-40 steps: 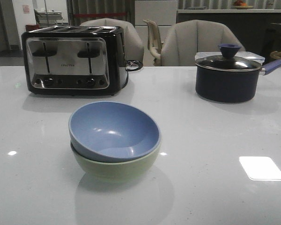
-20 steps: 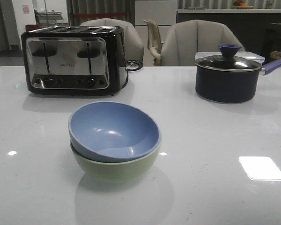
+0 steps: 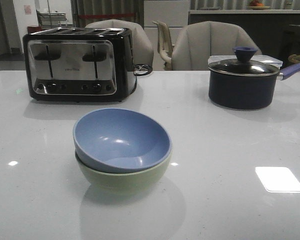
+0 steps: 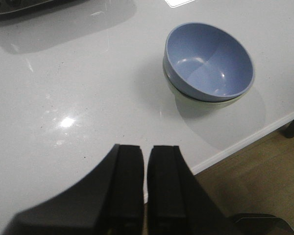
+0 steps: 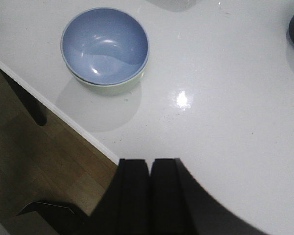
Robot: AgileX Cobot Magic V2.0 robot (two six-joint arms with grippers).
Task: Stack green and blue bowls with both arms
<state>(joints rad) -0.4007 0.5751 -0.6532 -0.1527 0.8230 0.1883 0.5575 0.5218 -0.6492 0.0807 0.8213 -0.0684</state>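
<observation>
The dusty blue bowl [image 3: 121,139] sits nested inside the pale green bowl [image 3: 125,181] near the front middle of the white table. The stack also shows in the left wrist view, blue bowl [image 4: 208,61] over green bowl [image 4: 206,103], and in the right wrist view, blue bowl [image 5: 105,44] over green bowl [image 5: 115,88]. My left gripper [image 4: 146,149] is shut and empty, above the table's front edge, well clear of the bowls. My right gripper [image 5: 150,161] is shut and empty, also over the front edge, apart from the bowls. Neither arm shows in the front view.
A black and chrome toaster [image 3: 77,64] stands at the back left. A dark lidded saucepan [image 3: 244,82] with a purple handle stands at the back right. Chairs stand behind the table. The table's front edge [image 5: 63,117] drops to a wooden floor.
</observation>
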